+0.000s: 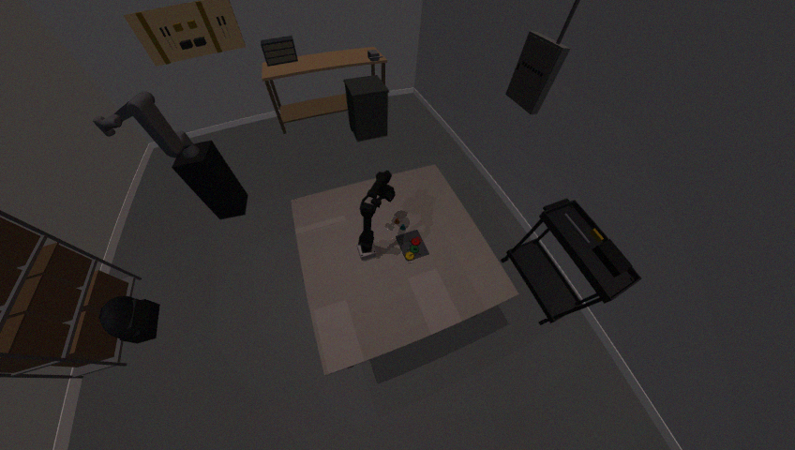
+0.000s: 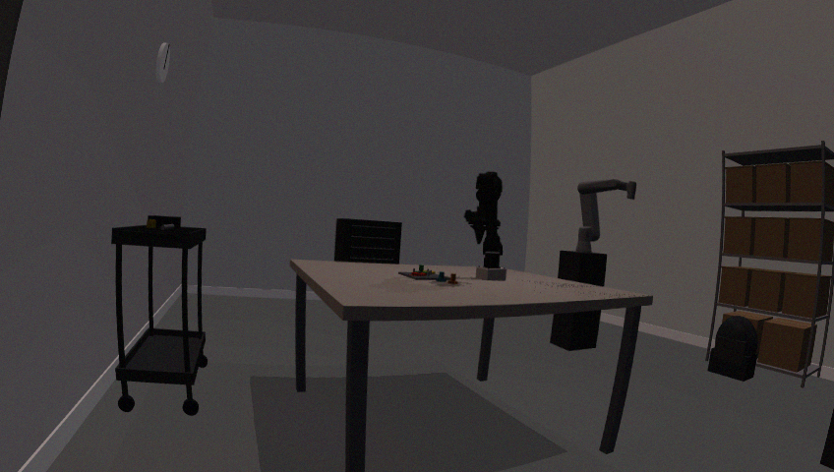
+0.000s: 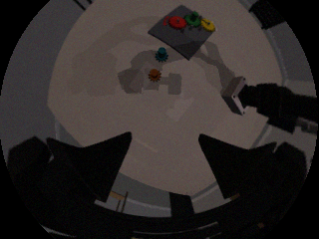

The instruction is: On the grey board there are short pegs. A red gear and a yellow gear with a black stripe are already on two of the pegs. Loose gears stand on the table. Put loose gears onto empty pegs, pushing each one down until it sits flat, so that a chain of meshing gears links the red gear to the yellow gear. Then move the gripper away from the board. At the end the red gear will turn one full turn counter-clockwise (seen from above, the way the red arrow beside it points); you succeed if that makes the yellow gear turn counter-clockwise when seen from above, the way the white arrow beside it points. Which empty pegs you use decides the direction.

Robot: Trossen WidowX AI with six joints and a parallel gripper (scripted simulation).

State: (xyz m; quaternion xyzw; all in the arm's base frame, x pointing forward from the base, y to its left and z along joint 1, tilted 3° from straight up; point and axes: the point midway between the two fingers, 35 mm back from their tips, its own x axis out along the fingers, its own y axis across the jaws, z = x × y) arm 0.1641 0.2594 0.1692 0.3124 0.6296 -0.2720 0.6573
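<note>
Green gear (image 1: pixel 414 248) (image 2: pixel 421 267) (image 3: pixel 193 20) on board (image 1: pixel 402 240) (image 2: pixel 430 276) (image 3: pixel 188 49), between red (image 1: pixel 415 241) (image 2: pixel 419 273) (image 3: pixel 177 22) and yellow (image 1: pixel 409 256) (image 3: pixel 208 25). Fingers spread, empty. Likely finishing: check mesh, keep clear.

The top view looks steeply down from high in the room, far back, taking in the whole counter (image 1: pixel 356 312) (image 2: pixel 497 307) (image 3: pixel 100 100). The exterior view stands nearer, just above counter height, facing across it toward the far walls. The wrist view looks down past the gripper's (image 3: pixel 165 138) fingers from close above. All three share the grey board (image 1: pixel 402 240) (image 2: pixel 409 275) (image 3: pixel 171 41); in the exterior view it is too small to read well.
</note>
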